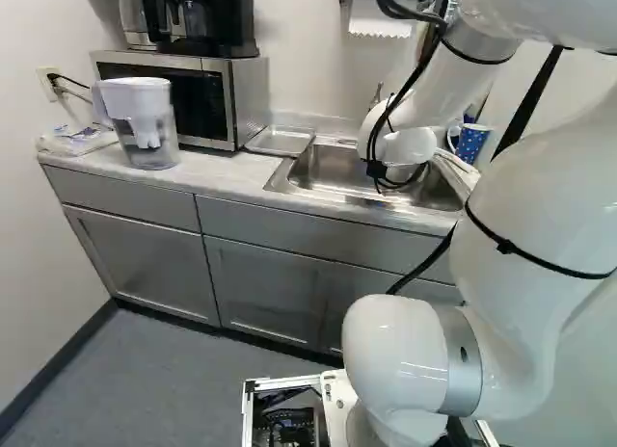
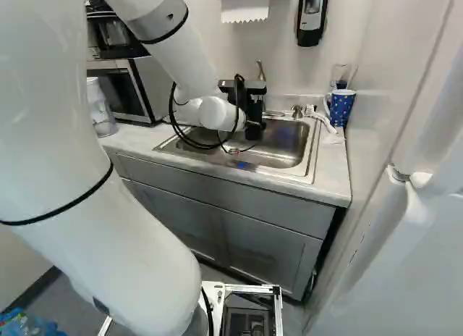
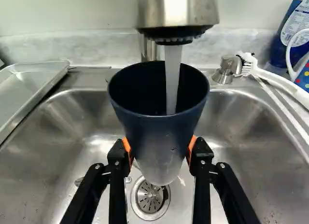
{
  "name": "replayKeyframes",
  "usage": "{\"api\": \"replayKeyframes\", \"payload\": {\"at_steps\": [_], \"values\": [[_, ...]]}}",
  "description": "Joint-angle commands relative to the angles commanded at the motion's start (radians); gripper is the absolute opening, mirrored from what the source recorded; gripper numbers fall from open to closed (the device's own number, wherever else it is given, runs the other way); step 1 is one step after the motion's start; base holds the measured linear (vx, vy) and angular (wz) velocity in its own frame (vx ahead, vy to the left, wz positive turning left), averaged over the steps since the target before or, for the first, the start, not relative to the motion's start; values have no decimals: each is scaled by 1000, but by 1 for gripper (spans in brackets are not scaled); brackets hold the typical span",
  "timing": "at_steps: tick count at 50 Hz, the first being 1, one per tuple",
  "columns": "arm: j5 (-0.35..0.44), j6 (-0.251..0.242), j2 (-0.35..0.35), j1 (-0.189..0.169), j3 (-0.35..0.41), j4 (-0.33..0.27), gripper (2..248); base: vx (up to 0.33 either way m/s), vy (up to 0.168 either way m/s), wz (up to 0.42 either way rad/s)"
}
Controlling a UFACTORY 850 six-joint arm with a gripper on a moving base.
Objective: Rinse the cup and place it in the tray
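Cup [image 3: 157,132]: one, dark blue, narrowing towards its base, mouth upward. Location: over the sink [image 2: 278,144], under the tap [image 3: 178,11], with the drain [image 3: 150,197] below.

Pincer [image 2: 253,126]: one, black, on my arm [image 2: 163,24], which reaches over the front edge of the surface [image 1: 217,177]. Condition: grasping the cup, one orange pad [image 3: 192,146] against each side of its wall, below the rim.

Water [image 3: 172,84]: one stream, running from the tap into the cup's mouth. The tap does not touch the rim.

Tray [image 1: 280,141]: one, shallow, metal, near the rear edge of the surface, between microwave [image 1: 217,100] and sink. The cup is held clear of it.

Brush [image 3: 277,81]: one, white handle, dark bristles, at the rear corner of the sink, by the knob [image 3: 223,72].

Mug [image 2: 340,108]: one, blue with dots, upright at the rear corner of the surface, at the right of the right base view. A blue bottle [image 3: 289,35] stands just beside it.

Jug [image 1: 145,129]: one, clear with a white top, upright in front of the microwave, towards the surface's end at the left of the left base view.

Coffee maker [image 1: 207,23]: one, black, on top of the microwave.

Paper towel [image 2: 246,4]: one, white, hanging on the wall above the sink.
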Motion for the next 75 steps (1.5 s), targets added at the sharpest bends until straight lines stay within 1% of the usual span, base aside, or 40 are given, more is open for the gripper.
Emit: {"api": "replayKeyframes", "payload": {"at_steps": [75], "values": [[0,0,0,0,0,0,124,0,0,0]]}}
